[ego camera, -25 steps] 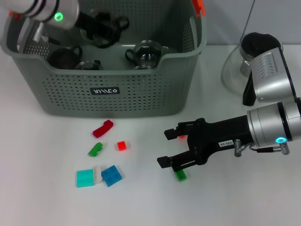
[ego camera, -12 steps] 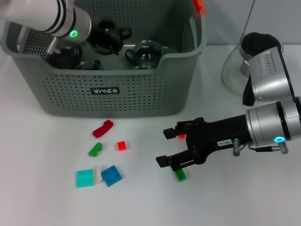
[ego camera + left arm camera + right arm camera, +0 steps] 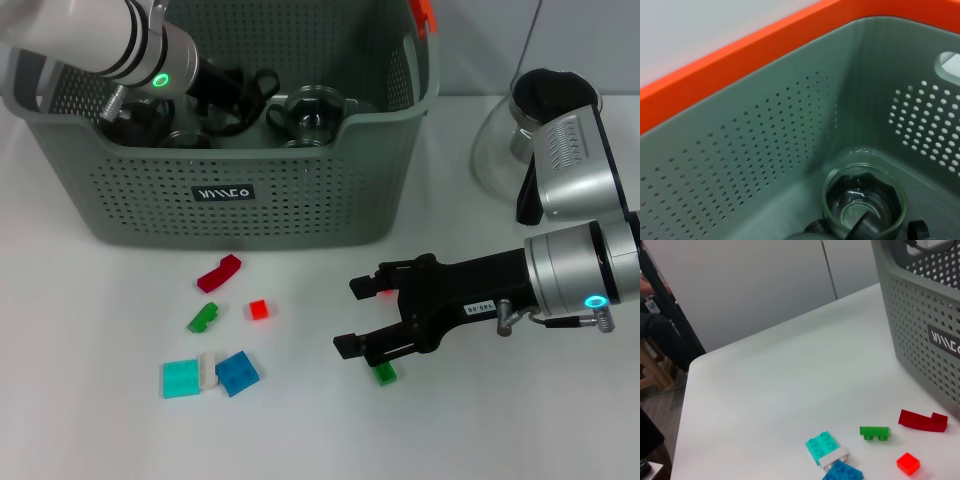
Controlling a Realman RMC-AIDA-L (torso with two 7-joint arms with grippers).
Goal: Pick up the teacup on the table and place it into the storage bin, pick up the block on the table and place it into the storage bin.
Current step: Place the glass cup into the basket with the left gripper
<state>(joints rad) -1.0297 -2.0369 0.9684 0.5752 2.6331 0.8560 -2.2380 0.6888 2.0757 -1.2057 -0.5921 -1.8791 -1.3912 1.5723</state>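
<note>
Glass jug (image 3: 500, 140) w/ dark top — a kettle, perhaps — at table's (image 3: 90, 420) right.

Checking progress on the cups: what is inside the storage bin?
Glass teacups lie in the storage bin, and the left gripper reaches among them. Its front wall and the arm hide the exact count.

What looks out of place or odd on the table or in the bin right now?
Nothing looks spilled or damaged. Loose blocks lie scattered on the table, a green block partly under the open right gripper. Glass teacups sit in the storage bin, where the left gripper reaches.
</note>
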